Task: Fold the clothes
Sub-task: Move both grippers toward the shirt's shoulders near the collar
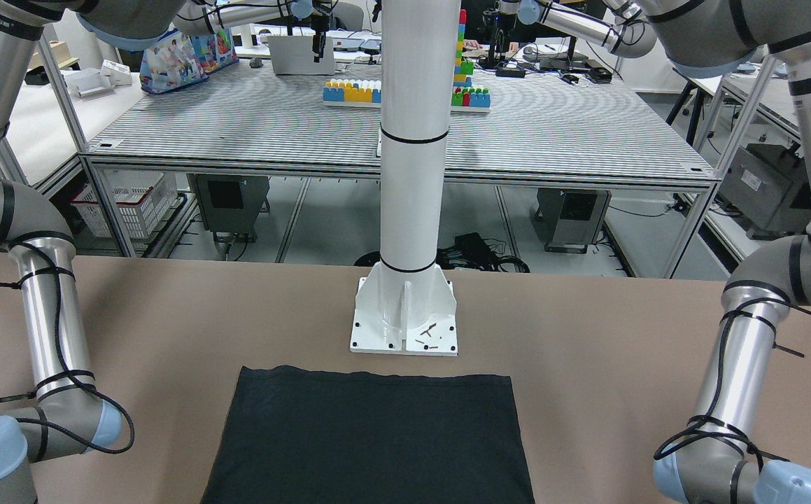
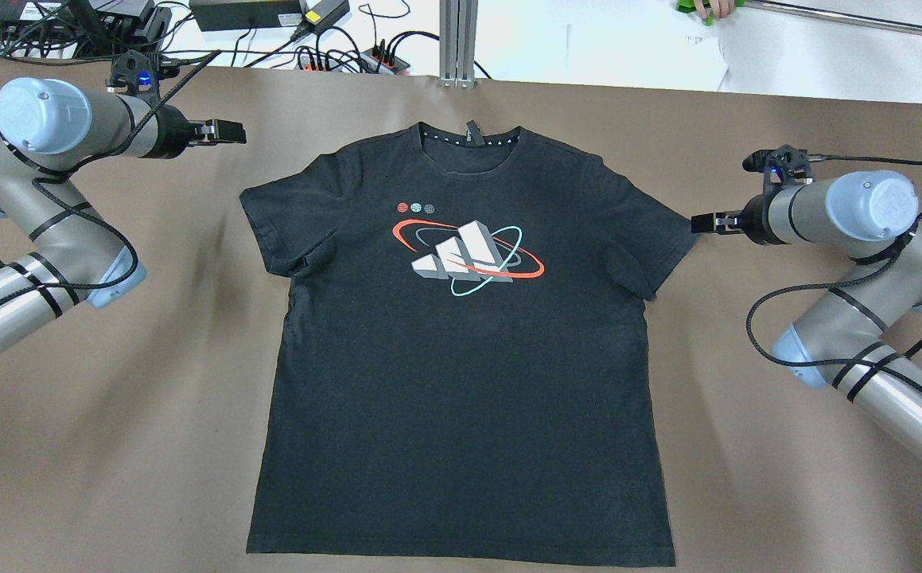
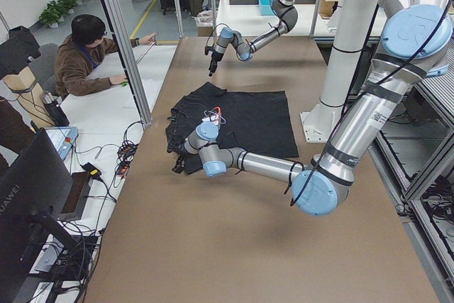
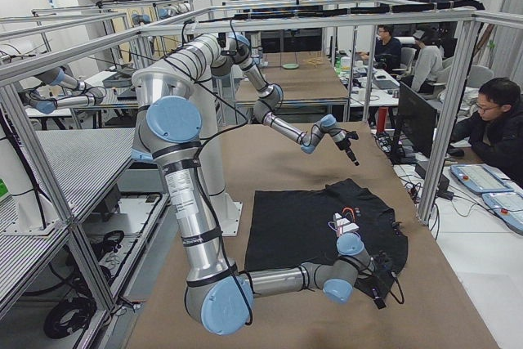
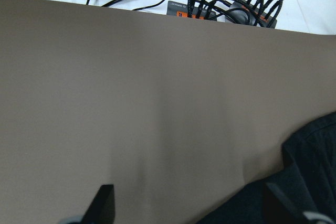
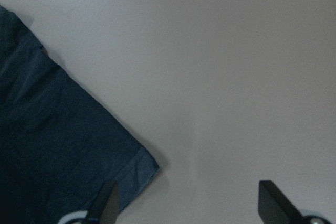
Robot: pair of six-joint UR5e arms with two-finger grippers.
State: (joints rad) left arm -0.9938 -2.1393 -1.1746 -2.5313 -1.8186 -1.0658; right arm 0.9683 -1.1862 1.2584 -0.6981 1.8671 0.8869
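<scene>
Overhead exterior: black T-shirt (image 2: 461,382) with a red, teal and white chest graphic lies flat, face-up, at the table's (image 2: 110,414) centre, collar far. Left wrist-mounted: left fingers (image 5: 104,205) spread wide beside a sleeve. Right wrist-mounted: right fingers (image 6: 108,203) spread wide by a sleeve's hemmed corner.

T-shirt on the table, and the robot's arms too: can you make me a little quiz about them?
1. True or false: the black T-shirt lies spread flat on the brown table, print side up.
2. Pick one. What is between the fingers of the left gripper and the right gripper? A) a sleeve each B) nothing, both are open C) the collar
3. Fill in: above the logo sit ___ small round dots.
Key: 1 true; 2 B; 3 three.
</scene>
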